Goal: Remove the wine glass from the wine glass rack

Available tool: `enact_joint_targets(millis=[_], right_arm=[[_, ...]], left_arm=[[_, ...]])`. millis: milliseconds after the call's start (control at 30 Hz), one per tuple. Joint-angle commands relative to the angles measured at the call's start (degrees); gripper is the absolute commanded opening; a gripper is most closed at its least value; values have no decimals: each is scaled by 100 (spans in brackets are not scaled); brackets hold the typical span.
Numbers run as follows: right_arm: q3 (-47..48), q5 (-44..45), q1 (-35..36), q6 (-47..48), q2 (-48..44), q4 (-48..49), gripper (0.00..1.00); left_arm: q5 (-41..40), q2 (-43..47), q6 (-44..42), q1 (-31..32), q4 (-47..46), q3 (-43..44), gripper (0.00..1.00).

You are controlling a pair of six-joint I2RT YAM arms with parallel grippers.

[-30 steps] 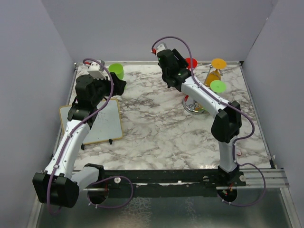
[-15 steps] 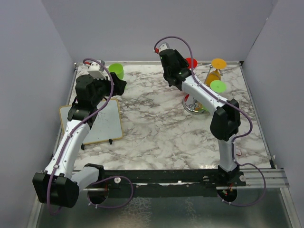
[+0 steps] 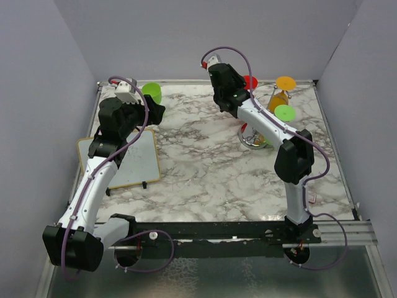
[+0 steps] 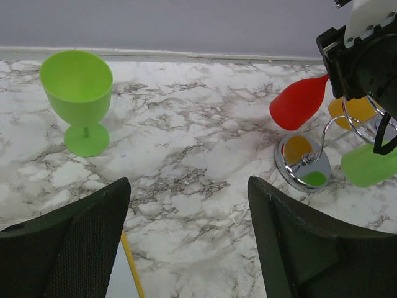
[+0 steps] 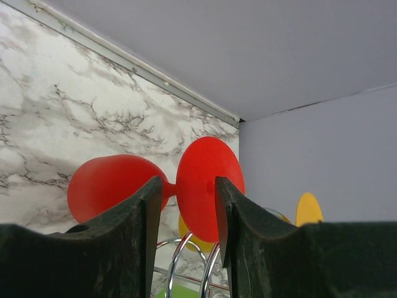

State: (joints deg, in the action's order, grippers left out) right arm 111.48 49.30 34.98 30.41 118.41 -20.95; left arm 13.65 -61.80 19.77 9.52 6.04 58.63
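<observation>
The wine glass rack (image 3: 255,140) is a silver wire stand at the back right, and it also shows in the left wrist view (image 4: 303,165). A red wine glass (image 4: 299,102) hangs tilted from it, with an orange glass (image 3: 278,98) and a green glass (image 4: 368,164). My right gripper (image 3: 240,90) is at the red glass's foot (image 5: 205,177). Its jaws stand partly open, one on each side of the stem and foot, above the rack's loops (image 5: 177,264). My left gripper (image 4: 189,186) is open and empty over the table. It is near a second green wine glass (image 4: 77,93) that stands upright on the table.
A white board with a yellow edge (image 3: 121,158) lies on the left under my left arm. Grey walls close off the back and both sides. The rack stands near the back right corner.
My right gripper has shifted slightly right and back, closer to the red glass's foot. The left arm has not moved.
</observation>
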Motion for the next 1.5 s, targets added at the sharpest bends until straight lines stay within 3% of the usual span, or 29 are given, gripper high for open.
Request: enact_joint_targets(millis=[0, 1100, 1267, 1467], right_arm=[[-1, 157, -61, 62, 68, 154, 38], [119, -77, -97, -58, -9, -150, 5], [58, -41, -97, -2, 5, -130, 5], [-23, 46, -97, 85, -2, -27, 15]], left_arm=[[-7, 138, -70, 19, -78, -10, 79], [-38, 128, -62, 23, -55, 5, 79], [-32, 128, -61, 23, -56, -3, 79], [-21, 124, -61, 21, -53, 1, 79]])
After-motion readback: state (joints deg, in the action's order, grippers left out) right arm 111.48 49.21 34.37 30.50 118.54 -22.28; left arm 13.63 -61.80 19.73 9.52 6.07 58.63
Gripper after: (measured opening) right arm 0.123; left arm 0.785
